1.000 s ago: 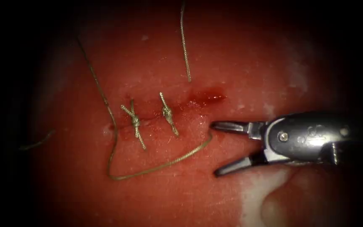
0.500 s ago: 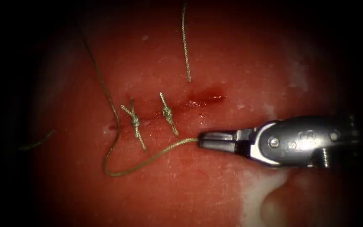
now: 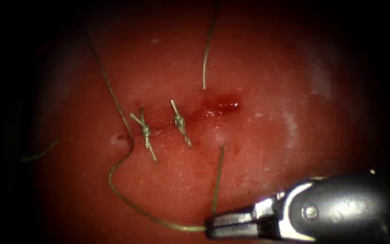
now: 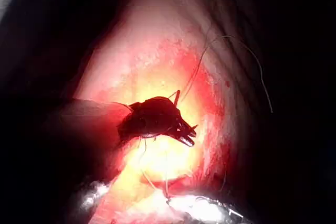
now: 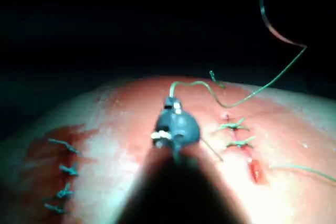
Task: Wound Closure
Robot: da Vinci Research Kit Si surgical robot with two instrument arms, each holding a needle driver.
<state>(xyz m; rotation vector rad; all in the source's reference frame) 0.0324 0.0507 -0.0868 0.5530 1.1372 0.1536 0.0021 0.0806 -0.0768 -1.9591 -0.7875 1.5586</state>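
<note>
The tissue [image 3: 258, 72] has a cut with two knotted stitches [image 3: 146, 131] [image 3: 179, 122] on its left part; red fluid [image 3: 222, 106] lies at its right end. My right tool [image 3: 209, 227] sits low in the endoscope view, jaws shut on the thread [image 3: 216, 180]. That thread rises to the tissue just below the cut's right part. From the jaws a long loop [image 3: 113, 180] swings left and up. Another strand [image 3: 204, 63] drops into the tissue above the cut. The needle [image 5: 269, 17] hangs in the air off the tissue, gripped near its upper end by my left tool [image 4: 186, 137].
A cut end of thread [image 3: 39, 153] lies far left on the tissue. The right wrist view shows a second row of several older stitches [image 5: 63, 171] off to one side, and the right tool's tip [image 5: 171, 100] with thread leading from it.
The right jaws were open beside the thread, shut on it, then moved down toward the picture's lower edge, drawing the thread out below the cut. The upper strand's top swung right.
</note>
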